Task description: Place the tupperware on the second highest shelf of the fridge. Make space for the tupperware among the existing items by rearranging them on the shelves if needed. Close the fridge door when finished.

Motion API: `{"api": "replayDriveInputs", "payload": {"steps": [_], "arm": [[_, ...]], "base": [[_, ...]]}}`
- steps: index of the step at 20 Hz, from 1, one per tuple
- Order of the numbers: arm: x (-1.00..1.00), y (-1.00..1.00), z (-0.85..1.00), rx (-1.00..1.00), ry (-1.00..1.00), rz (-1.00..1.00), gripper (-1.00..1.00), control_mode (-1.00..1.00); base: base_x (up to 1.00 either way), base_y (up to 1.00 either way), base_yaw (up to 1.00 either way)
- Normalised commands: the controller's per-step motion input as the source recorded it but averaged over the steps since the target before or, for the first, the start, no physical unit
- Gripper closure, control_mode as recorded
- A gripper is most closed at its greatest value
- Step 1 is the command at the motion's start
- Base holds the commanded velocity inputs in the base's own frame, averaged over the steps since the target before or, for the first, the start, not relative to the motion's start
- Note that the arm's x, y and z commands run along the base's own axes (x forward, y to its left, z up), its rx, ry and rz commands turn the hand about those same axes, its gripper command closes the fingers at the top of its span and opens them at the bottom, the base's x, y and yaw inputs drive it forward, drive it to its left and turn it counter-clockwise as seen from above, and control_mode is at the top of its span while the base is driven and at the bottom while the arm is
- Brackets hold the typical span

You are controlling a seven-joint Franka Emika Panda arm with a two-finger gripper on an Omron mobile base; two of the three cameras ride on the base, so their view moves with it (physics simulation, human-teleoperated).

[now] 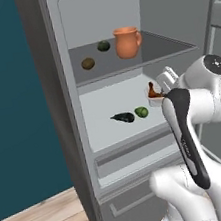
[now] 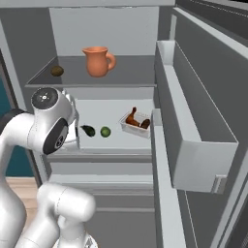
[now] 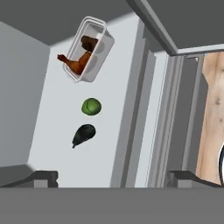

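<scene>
End effector (image 3: 113,177) spread wide, dark fingertips (image 3: 43,177) far apart at the bottom of the hand view, gripping nothing, touching nothing. Poised in front of the open fridge (image 1: 63,89), looking down over the white shelf. Arm (image 1: 187,135) bent sharply in the left base view: glossy white links, a dark strip along the forearm, a round white joint with a dark cap at the wrist.

Tupperware (image 3: 86,49) resting on the second highest shelf (image 1: 107,108), toward its right side near the door opening; shallow, rectangular, clear-white plastic with rounded corners, brown chicken-like pieces inside. Seen too in the right base view (image 2: 136,122) and, partly behind the arm, in the left base view (image 1: 154,94).

Beside it on the same flat, pale shelf: a round green lime (image 3: 91,106), then a dark, glossy, elongated aubergine (image 3: 83,135) just next to the lime, none touching the container.

Above, on the darker grey glassy shelf (image 1: 168,47): an orange clay jug (image 1: 127,42) with a handle, standing upright; a small dark green round fruit (image 1: 103,46) to its left, a brown round fruit (image 1: 88,63) nearer the front left.

Fridge door (image 2: 203,97) swung open on the right, grey, a boxy bin (image 2: 193,155) on its inner face. Below the shelves, a drawer front (image 1: 134,154). Wooden floor (image 1: 39,220) and a teal wall (image 1: 9,98) on the left.
</scene>
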Motion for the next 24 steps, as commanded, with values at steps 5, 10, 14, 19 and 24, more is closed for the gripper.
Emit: {"api": "replayDriveInputs", "payload": {"steps": [5, 10, 14, 19, 24], "arm": [[0.00, 0.00, 0.00, 0.00, 0.00, 0.00, -1.00, 1.00], [0.00, 0.00, 0.00, 0.00, 0.00, 0.00, -1.00, 1.00], [0.00, 0.00, 0.00, 0.00, 0.00, 0.00, -1.00, 1.00], [0.00, 0.00, 0.00, 0.00, 0.00, 0.00, -1.00, 1.00], [0.00, 0.00, 0.00, 0.00, 0.00, 0.00, -1.00, 1.00]], "base": [[-0.51, 0.00, 0.02], [-0.04, -0.12, 0.28], [0.00, -0.35, 0.46], [-0.14, -0.45, 0.47], [-0.28, -0.14, 0.17]]}}
